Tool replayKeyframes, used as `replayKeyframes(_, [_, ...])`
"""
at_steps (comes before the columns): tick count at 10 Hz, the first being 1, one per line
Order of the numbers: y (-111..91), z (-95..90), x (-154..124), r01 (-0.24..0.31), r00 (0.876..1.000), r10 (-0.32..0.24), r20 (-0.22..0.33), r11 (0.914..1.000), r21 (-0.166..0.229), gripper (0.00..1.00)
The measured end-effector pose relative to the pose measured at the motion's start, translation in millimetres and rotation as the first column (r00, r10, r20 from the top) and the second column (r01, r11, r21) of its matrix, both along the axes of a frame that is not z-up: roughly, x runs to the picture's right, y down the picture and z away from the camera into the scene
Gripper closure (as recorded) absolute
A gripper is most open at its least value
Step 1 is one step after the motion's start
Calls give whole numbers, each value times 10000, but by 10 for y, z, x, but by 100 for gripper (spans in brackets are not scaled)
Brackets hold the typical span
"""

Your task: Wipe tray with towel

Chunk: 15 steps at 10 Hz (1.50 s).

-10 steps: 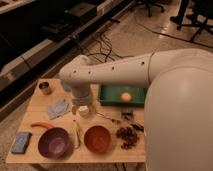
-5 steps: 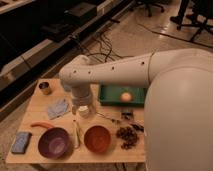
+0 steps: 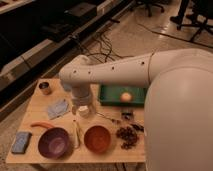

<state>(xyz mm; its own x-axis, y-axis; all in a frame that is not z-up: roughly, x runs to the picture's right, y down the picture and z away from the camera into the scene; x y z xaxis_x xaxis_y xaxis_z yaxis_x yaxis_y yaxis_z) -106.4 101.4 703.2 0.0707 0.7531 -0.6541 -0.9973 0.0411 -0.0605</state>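
— Step in hand?
— Looks like the reach for the cloth. No wiping begun, going by the towel lying loose
— Biggest things first, then
— Wooden desk [image 3: 30,106] below, with the white arm [image 3: 115,72] stretched across it from the right. Dark green tray [image 3: 107,95] on the far right part of the desk, with a small orange round thing [image 3: 126,96] inside
— And the towel?
— Lies flat on the desk, pale towel [image 3: 57,108], left of the tray and well apart from it
— Jaws?
— Hang over the desk between towel and tray, just beside the towel's right edge. Stand apart, with nothing between them
— Next move?
— Probably calls for a small shift left over the towel, a drop, a pinch on the cloth, then a carry across to the tray. Worth minding the round thing during the wipe
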Motion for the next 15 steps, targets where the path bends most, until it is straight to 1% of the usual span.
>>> replayKeyframes(5, [-6,5,-3,-8,10000,8,21,10000,10,35])
replayKeyframes(6, [-35,31,-18,11,9995,-15,320,9999,110,35])
replayKeyframes(7, [-116,87,-32,142,9968,-165,787,9995,291,35])
replayKeyframes(8, [-256,177,-59,369,9912,-436,1252,9978,556,35])
replayKeyframes(9, [-408,246,-193,584,9813,-710,1791,9955,750,35])
replayKeyframes(10, [-512,286,-295,671,9743,-842,2090,9939,877,35])
replayKeyframes(11, [-649,338,-378,745,9638,-973,2483,9922,997,35])
replayKeyframes(12, [-751,368,-401,803,9526,-1087,2841,9907,1098,35])
replayKeyframes(13, [-895,390,-487,861,9293,-1279,3466,9873,1336,35])
replayKeyframes(14, [-943,407,-587,958,9148,-1441,3773,9850,1438,35])
replayKeyframes(15, [-995,456,-754,1123,8924,-1668,4193,9820,1518,35])
